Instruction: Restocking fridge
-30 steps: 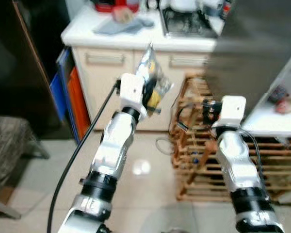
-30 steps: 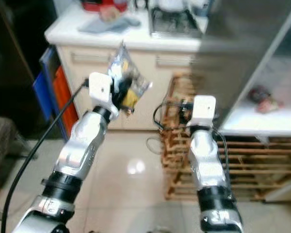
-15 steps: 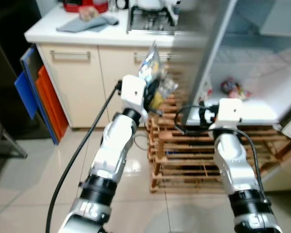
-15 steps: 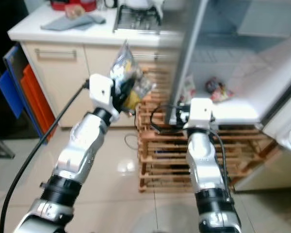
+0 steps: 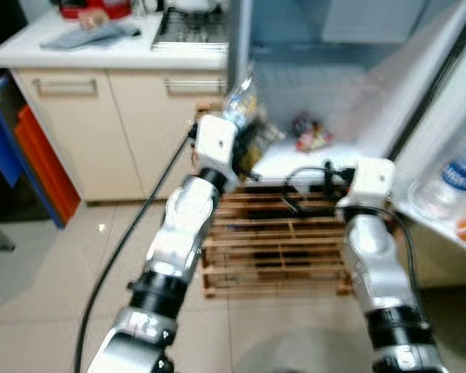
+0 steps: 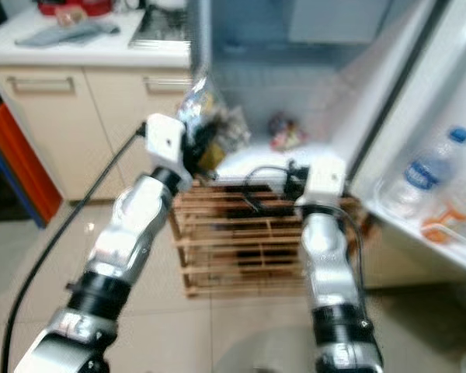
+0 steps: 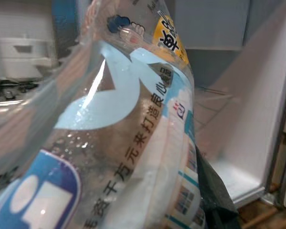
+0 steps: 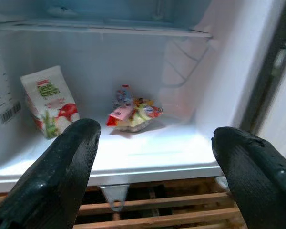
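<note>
kitchen, pale tiled floor (image 5: 46, 303). open fridge (image 5: 349, 47) ahead, white inside, its door (image 6: 443, 116) swung out on the right with a water bottle (image 6: 419, 175) in the door rack. on the fridge shelf (image 8: 148, 155): a small carton (image 8: 50, 102) standing toward one side wall, and a crinkled snack pack (image 8: 133, 114) lying near the middle, apart from the carton. under the fridge a slatted wooden rack (image 5: 279, 249) on the floor. to the left, cream cabinets (image 5: 101, 124) under a white counter (image 5: 101, 50) that carries a grey cloth (image 5: 89, 35) and a red item at the back. left gripper (image 5: 245, 144) raised before the fridge opening, closed on a clear printed bag (image 7: 128, 133), blue and yellow print, held upright. right gripper (image 8: 152, 176) lower, level with the shelf edge, fingers (image 8: 66, 167) spread wide, nothing between them.
</note>
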{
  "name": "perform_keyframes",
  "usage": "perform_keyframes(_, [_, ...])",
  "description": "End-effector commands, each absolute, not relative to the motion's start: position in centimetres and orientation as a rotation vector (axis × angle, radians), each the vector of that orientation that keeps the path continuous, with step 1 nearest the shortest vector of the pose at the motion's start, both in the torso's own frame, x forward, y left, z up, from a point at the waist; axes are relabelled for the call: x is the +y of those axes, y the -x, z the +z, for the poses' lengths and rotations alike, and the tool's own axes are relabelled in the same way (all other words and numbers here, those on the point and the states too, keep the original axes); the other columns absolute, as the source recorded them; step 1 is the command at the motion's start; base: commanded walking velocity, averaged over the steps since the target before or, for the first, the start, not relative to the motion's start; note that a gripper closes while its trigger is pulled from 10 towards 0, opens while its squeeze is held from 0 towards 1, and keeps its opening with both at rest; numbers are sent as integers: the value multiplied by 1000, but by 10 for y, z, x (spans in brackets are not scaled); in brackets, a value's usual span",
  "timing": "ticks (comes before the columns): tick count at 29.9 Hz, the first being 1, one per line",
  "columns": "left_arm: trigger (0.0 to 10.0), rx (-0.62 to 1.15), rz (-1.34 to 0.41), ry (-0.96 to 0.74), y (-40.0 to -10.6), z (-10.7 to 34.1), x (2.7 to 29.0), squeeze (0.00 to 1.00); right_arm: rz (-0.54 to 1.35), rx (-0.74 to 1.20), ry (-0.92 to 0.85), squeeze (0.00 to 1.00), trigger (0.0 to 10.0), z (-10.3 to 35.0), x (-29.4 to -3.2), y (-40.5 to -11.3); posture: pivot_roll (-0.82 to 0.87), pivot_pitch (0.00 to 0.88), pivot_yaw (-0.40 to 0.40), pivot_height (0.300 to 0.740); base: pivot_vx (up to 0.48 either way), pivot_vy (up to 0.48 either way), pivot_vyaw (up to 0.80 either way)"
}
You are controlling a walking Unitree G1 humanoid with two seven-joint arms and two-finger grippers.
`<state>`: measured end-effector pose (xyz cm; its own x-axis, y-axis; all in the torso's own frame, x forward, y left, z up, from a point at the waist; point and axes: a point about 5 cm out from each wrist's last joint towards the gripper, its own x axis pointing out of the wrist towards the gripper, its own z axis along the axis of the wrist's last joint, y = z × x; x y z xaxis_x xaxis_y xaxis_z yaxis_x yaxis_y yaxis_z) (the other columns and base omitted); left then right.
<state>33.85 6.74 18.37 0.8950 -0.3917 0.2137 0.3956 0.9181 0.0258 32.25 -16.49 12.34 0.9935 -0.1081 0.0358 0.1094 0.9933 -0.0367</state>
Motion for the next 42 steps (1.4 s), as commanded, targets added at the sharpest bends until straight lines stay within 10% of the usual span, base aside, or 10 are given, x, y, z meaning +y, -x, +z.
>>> perform_keyframes(1, [10000, -253, -460, 35, -336, 190, 57, 0, -123, -45, 46, 0, 10000, 128, -170, -323, -145, 0, 33, 740, 0, 0, 0])
perform_keyframes(42, [10000, -292, -414, 33, -349, 208, 40, 0, 111, -57, 65, 0, 10000, 126, -144, -317, -163, 0, 35, 740, 361, 72, 0])
